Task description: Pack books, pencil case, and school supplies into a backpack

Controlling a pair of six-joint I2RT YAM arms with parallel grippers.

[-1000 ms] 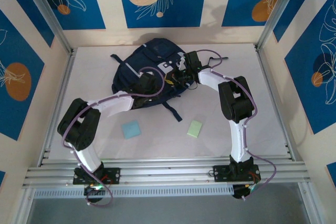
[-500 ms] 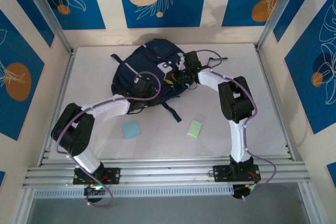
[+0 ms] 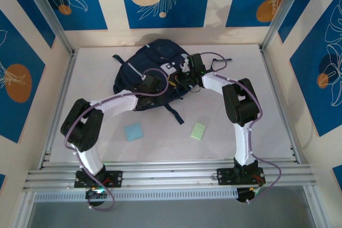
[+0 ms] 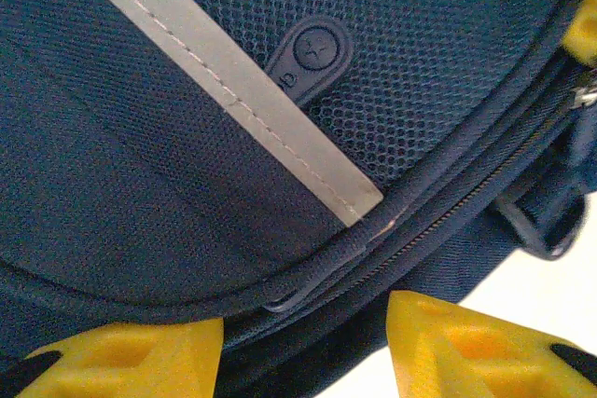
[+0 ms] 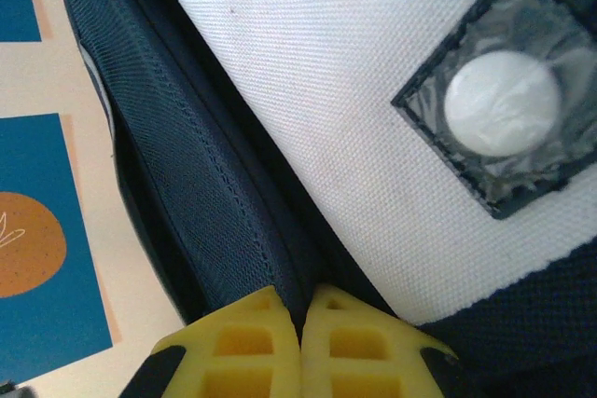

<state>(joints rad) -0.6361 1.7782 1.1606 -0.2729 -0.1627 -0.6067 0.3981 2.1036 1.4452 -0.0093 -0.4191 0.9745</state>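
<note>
The navy backpack (image 3: 155,60) lies at the back middle of the table. My left gripper (image 3: 153,85) rests on its near side. In the left wrist view the left gripper (image 4: 303,356) is open, its yellow fingers (image 4: 121,356) astride the backpack's zipper seam (image 4: 308,286) below a pale stripe (image 4: 233,90). My right gripper (image 3: 183,78) is at the pack's right side. Close up, the right gripper (image 5: 303,328) is shut on a dark fold of the backpack (image 5: 205,184) next to a white patch (image 5: 354,118). A light blue pad (image 3: 133,131) and a pale green pad (image 3: 198,131) lie on the table in front. The books and pencil case are hidden.
A dark strap (image 3: 173,111) trails from the backpack toward the pads. Metal rails (image 3: 171,174) run along the near edge, and patterned walls close in the left, right and back sides.
The left arm swung its elbow outward and back in, and its gripper ends slightly further right on the backpack. The right arm has not moved.
</note>
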